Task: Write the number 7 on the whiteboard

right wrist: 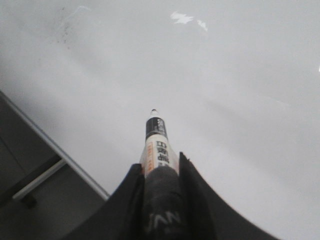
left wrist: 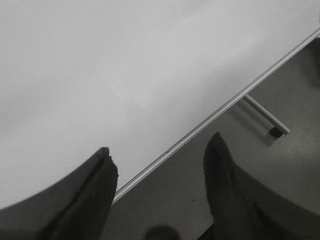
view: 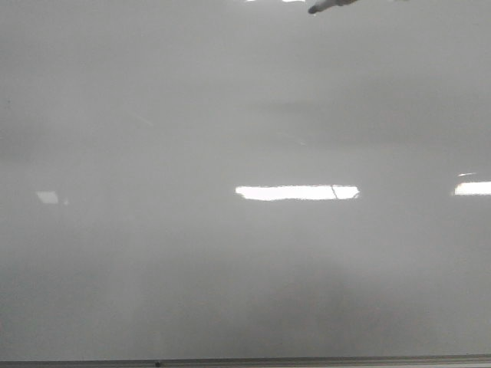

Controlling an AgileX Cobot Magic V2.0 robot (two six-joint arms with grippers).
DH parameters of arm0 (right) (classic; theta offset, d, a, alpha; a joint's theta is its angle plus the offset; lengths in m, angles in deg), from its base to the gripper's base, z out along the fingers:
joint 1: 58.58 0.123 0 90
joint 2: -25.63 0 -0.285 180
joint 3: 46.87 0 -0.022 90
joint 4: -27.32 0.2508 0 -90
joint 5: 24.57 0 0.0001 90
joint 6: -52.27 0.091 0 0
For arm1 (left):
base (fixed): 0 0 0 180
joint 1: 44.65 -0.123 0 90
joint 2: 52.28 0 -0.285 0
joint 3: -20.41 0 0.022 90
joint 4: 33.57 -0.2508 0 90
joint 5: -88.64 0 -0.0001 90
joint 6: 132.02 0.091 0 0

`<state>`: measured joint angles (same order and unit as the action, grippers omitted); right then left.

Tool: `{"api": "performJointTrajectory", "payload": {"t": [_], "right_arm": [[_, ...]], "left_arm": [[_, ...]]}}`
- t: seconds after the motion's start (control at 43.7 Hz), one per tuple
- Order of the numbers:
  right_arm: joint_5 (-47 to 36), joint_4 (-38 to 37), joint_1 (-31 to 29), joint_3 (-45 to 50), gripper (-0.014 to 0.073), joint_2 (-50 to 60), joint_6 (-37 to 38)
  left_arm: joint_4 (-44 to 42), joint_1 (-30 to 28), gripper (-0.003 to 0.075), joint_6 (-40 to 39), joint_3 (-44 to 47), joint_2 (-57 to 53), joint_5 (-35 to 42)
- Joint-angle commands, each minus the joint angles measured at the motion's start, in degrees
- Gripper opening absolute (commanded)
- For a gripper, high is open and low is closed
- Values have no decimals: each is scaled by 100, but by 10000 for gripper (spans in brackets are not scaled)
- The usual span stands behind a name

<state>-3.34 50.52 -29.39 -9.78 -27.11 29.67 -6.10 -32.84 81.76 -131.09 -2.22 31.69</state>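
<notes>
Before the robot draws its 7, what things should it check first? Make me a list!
1. Marker held tight in the right tool: ok, both fingers clamp its body.
2. Marker tip uncovered and aimed at the whiteboard: ok, the tip shows and points at the board.
3. Tip touching the board: cannot tell from these views.
4. Room to write: ok, no drawn 7 shows on the board, only bright light reflections.
5. Left tool out of the way: ok, it is open, holds nothing and hangs over the board's frame edge.
6. Ink works: cannot tell.
</notes>
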Motion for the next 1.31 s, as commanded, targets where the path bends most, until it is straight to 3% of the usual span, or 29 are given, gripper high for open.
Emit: {"api": "performJointTrajectory", "payload": {"t": [0.0, 0.664, 0.962, 1.283], "right_arm": [[-936, 93, -31, -281, -66, -392, -67], [-1983, 93, -26, -1668, -66, -2984, -67], [-2381, 93, -37, -1674, -66, -3298, -67], [-2087, 93, -337, -1674, -66, -3169, -79]], "left_arm": [[245, -11, 388, -63, -141, -19, 328], [245, -11, 388, -63, -141, -19, 328], [245, -11, 388, -63, -141, -19, 328], [245, -11, 388, -63, -141, -19, 261]]}}
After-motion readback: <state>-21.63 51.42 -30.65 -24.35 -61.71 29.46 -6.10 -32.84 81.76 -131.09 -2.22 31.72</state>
